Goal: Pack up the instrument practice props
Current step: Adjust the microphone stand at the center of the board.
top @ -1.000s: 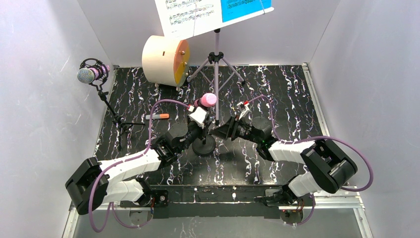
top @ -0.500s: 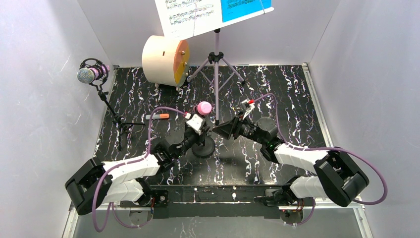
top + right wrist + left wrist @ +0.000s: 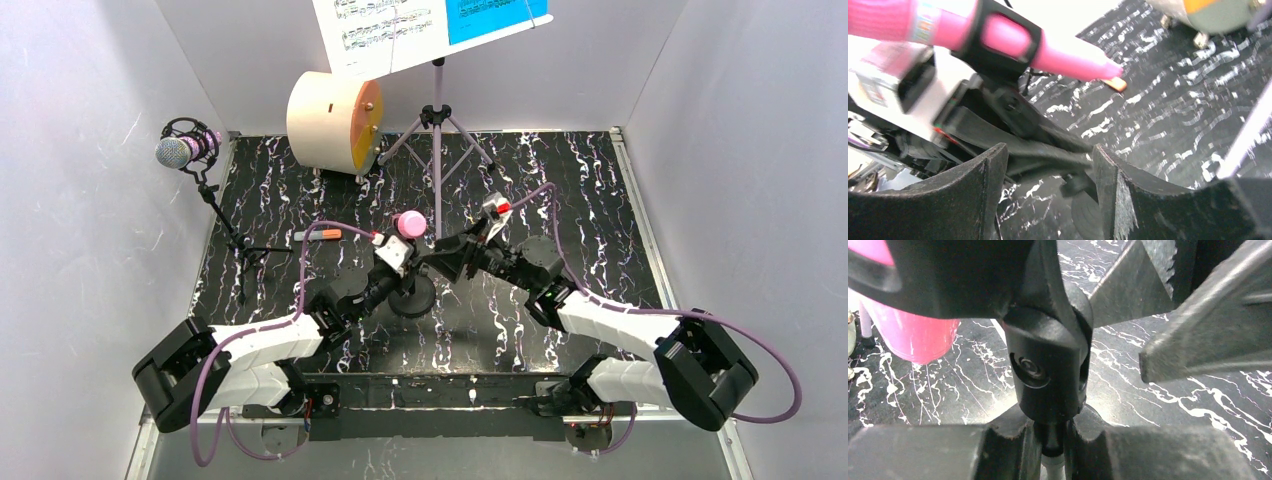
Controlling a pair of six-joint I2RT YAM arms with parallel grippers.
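Observation:
The pink microphone (image 3: 409, 223) sits in a black clip on a black mic stand with a round base (image 3: 412, 298). My left gripper (image 3: 402, 268) is shut on the stand's thin stem (image 3: 1054, 442), just under the black swivel joint (image 3: 1048, 370). My right gripper (image 3: 430, 262) is open beside the stand, below the pink microphone (image 3: 1058, 47), touching nothing. The glittery purple microphone (image 3: 180, 150) stands on its black tripod (image 3: 240, 245) at the far left. The lilac music rack's legs (image 3: 437, 125) stand at the back, carrying white (image 3: 385, 30) and blue (image 3: 495, 15) pages.
A cream drum with an orange face (image 3: 330, 120) lies at the back left. An orange marker (image 3: 322, 235) lies on the black marbled table (image 3: 580, 200), left of the stand. White walls close in the left, back and right sides.
The pink microphone has shifted down and left in the top view, toward its base, with my left gripper still on the stem. My right gripper's jaws have widened and its arm has raised it higher.

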